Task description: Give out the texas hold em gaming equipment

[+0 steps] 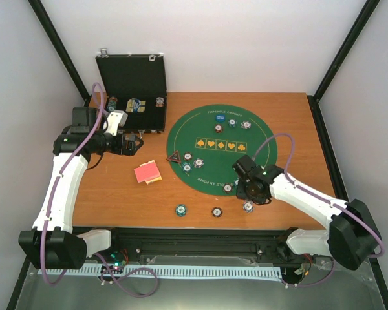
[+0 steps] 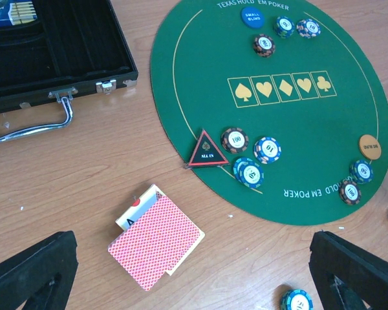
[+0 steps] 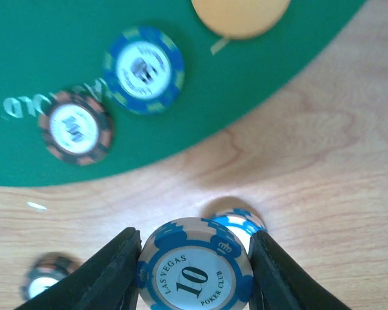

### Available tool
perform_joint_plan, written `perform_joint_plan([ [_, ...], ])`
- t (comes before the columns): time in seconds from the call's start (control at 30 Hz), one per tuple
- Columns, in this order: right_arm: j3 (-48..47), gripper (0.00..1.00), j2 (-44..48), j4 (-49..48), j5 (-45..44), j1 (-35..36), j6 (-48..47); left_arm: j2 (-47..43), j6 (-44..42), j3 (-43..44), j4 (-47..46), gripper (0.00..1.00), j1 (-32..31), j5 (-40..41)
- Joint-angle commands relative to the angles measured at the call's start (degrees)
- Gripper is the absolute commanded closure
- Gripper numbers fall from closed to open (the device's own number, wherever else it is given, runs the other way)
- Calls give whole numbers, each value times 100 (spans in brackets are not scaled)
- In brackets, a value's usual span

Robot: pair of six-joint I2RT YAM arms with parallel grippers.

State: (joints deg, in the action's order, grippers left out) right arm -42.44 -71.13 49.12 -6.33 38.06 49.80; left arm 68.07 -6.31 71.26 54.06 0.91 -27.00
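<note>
My right gripper (image 3: 195, 261) is shut on a white and blue "10" poker chip (image 3: 194, 271), lifted over the wood just off the near right rim of the green mat (image 1: 221, 169). A second blue and white chip (image 3: 238, 219) lies on the table under it. On the mat near it are a blue chip (image 3: 143, 69), a brown chip (image 3: 75, 127) and the orange disc (image 3: 240, 14). My left gripper (image 2: 194, 278) hangs open above the red-backed playing cards (image 2: 156, 240). The black triangle marker (image 2: 207, 152) sits at the mat's left rim beside three chips (image 2: 252, 173). The blue disc (image 2: 251, 18) lies at the far side.
The black hinged case (image 1: 132, 90) stands open at the back left with more chips inside. Two loose chips (image 1: 180, 210) (image 1: 217, 211) lie on the wood near the front edge. The right arm (image 1: 310, 197) stretches in from the front right.
</note>
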Motion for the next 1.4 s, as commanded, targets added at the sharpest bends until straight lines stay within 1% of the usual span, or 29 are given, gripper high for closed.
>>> perform_joint_plan([
  [0.0,-544,76,30,296,-246,-252,-382,-67,-108,204,84,0,38,49],
  [0.27,-1064,77,-368,80,-199,-1643,-1336,-48,-125,262,129,0,32,73],
  [0.43,-1301,77,-1035,-339,-157,-2272,-1723,2,-133,318,179,0,33,71],
  [0.6,-1496,77,-1819,-747,-117,-2694,-1893,40,-222,313,296,0,33,27],
  [0.83,-1811,76,-2612,-1016,49,-3029,-2115,50,-542,284,485,0,32,-22],
  [1.0,-1962,76,-2892,-1107,88,-3055,-2150,111,-822,134,589,0,34,-24],
  [1.17,-1922,75,-3095,-1231,203,-3057,-2142,281,-1126,94,839,0,35,-64],
  [1.2,-1914,74,-3130,-1249,214,-3059,-2141,293,-1194,76,871,0,33,-94],
  [1.27,-1890,69,-3164,-1272,266,-3059,-2147,274,-1360,28,922,0,33,-146],
  [1.33,-1886,59,-3149,-1268,283,-3054,-2154,239,-1590,-33,988,0,35,-186],
  [1.37,-1897,52,-3113,-1252,278,-3059,-2166,233,-1714,-60,1039,0,34,-184],
])
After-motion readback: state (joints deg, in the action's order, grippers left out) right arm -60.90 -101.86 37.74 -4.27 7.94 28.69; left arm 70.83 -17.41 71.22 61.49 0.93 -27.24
